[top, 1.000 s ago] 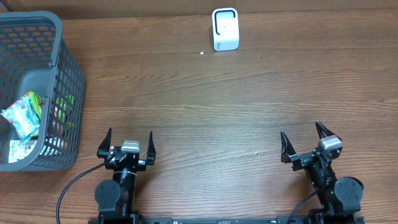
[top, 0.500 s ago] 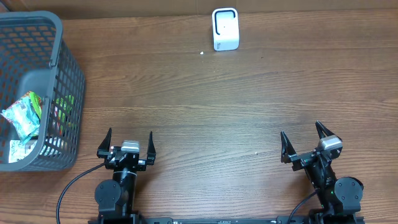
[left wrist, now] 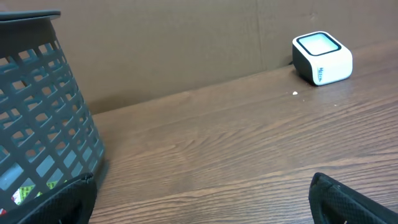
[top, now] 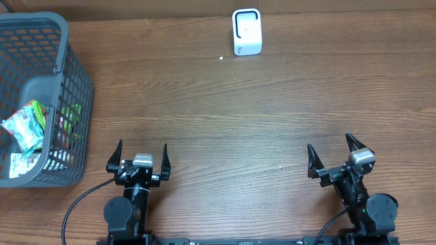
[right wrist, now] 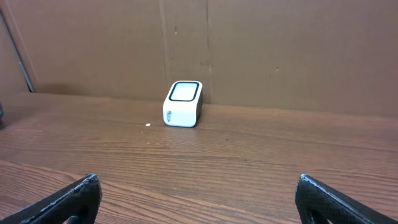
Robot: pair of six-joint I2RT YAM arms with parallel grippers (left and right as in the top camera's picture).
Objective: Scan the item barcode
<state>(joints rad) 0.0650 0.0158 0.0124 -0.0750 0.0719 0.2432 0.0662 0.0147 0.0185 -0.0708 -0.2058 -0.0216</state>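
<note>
Pincers are both spread as wide as they go, and neither has hold of anything. In the overhead view the left pincer sits at 7 o'clock and the right pincer at 5 o'clock, well apart from each other, near the front edge of the tabletop.

A grey basket stands at 9 o'clock, partly cut off by the edge of the view. Inside it lies a crumpled green-and-white packet, with other wrappers beneath and at 3 o'clock of it that are too hidden by the mesh to name. The packet is well apart from both pincers.

The white scanner stands at 12 o'clock, at the far edge against the cardboard wall, its dark-rimmed window facing up. A small white speck lies on the wood near it, at its 7 o'clock.

The left wrist view shows the basket at 9 o'clock and the scanner at 2 o'clock; the right wrist view has the scanner near 12 o'clock.
</note>
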